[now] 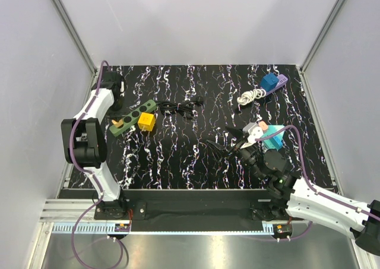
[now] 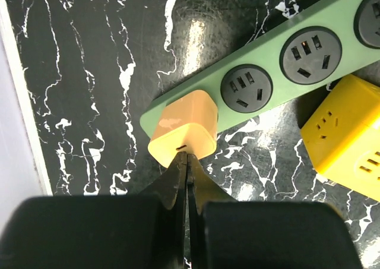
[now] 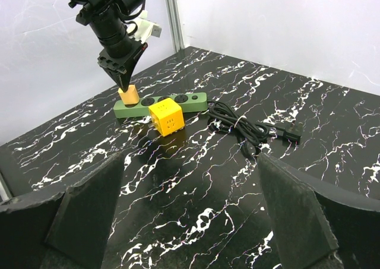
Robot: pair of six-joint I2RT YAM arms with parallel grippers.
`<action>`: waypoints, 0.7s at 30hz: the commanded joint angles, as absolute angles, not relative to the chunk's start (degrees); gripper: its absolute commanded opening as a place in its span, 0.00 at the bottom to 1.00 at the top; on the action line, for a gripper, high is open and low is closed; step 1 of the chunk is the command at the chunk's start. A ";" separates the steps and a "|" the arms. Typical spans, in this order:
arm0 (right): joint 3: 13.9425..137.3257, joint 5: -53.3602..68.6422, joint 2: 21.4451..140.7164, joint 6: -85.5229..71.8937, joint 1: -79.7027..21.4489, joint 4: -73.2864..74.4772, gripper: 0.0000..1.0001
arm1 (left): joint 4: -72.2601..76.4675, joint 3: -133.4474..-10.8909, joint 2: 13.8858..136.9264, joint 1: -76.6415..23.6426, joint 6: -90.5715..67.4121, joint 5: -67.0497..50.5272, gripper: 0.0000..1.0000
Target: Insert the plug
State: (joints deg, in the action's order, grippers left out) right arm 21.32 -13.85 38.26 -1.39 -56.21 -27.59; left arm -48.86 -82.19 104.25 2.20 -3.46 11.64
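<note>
The orange plug [image 2: 184, 129] is seated upright in the end socket of the green power strip [image 2: 276, 72], which is laid slantwise near the left edge of the black marbled surface [image 1: 196, 162]. 3 bare sockets are seen beside it in the left wrist view. The left gripper [image 2: 187, 162] is pointed down at a slant at the plug's top, its 2 fingers shut tip to tip; whether the tips touch the plug cannot be told. A yellow cube adapter [image 2: 344, 138] is set just beside the strip's near side. The right gripper [image 3: 190, 162] is held over the near right part of the surface, its fingers spread wide apart.
</note>
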 commanded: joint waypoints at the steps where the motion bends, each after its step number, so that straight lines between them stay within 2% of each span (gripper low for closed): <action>1: 22.85 -13.18 38.06 -0.88 -56.43 -29.62 1.00 | -46.05 -80.85 106.53 2.72 -5.19 9.50 0.00; 7: 23.55 -13.88 38.41 -0.26 -56.34 -28.66 1.00 | -51.31 -89.09 104.33 2.64 -5.36 14.05 0.00; 10: 24.08 -14.33 38.67 -0.26 -56.34 -27.86 1.00 | -53.26 -92.54 103.63 2.64 -5.71 15.65 0.06; 11: 24.17 -14.59 38.93 -0.26 -56.34 -27.77 1.00 | -53.52 -93.85 103.28 2.03 -5.97 14.86 0.12; 13: 24.43 -14.85 39.81 -0.26 -56.34 -27.42 1.00 | -53.44 -94.65 101.87 0.80 -5.63 13.80 0.20; 17: 26.89 -15.64 41.66 -0.35 -56.42 -24.35 1.00 | -52.65 -95.45 101.16 -5.95 -5.89 8.03 0.51; 21: 28.56 -15.73 42.36 -0.35 -56.34 -22.16 1.00 | -52.30 -95.89 103.70 -10.63 -7.65 3.51 0.59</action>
State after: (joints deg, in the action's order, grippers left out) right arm 25.12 -14.17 42.19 -0.86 -56.21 -23.27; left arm -52.86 -93.65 103.50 -7.27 -6.17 8.78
